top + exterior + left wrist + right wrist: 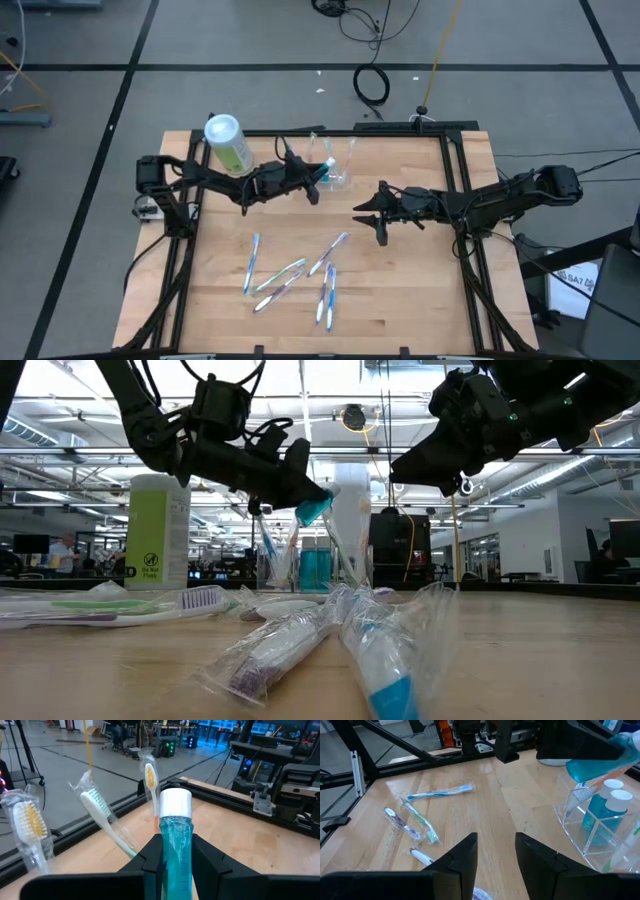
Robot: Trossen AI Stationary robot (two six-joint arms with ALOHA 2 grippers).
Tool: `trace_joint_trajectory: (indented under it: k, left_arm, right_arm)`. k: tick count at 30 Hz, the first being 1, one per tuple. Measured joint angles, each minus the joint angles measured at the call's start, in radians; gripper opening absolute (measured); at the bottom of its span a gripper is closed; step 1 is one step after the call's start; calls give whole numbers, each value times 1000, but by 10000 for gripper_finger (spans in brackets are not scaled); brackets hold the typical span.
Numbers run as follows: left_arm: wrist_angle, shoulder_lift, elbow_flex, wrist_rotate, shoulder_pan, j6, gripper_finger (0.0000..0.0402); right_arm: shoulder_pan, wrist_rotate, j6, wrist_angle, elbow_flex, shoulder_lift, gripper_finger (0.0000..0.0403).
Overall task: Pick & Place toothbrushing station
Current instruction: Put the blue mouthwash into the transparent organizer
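Left arm reached across the table's far side, wrist level, left gripper (pixel 318 183) raised off the wood, fingers (pixel 210 865) clamped on a tube of blue liquid (pixel 174 851). Right arm stretched in from the right, right gripper (pixel 367 215) hovered above mid-table, fingers (pixel 462 855) parted, gripping nothing.

Grey floor (pixel 250 40) crossed by dark lines; a black cable coil (pixel 372 85) at twelve o'clock; ceiling lights (pixel 560 455) over distant desks.
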Motion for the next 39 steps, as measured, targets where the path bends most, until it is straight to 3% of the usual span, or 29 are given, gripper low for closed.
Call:
trace_joint_trajectory:
  k: [6,23,39]
  left_arm:
    - [115,66,1,-9,1,12,67]
    - [237,173,3,18,28,-1,67]
    - [236,175,3,17,34,24,67]
  right_arm:
    - [0,0,0,0,0,0,128]
    - [0,0,0,0,0,0,128]
    - [0,0,0,2,0,0,128]
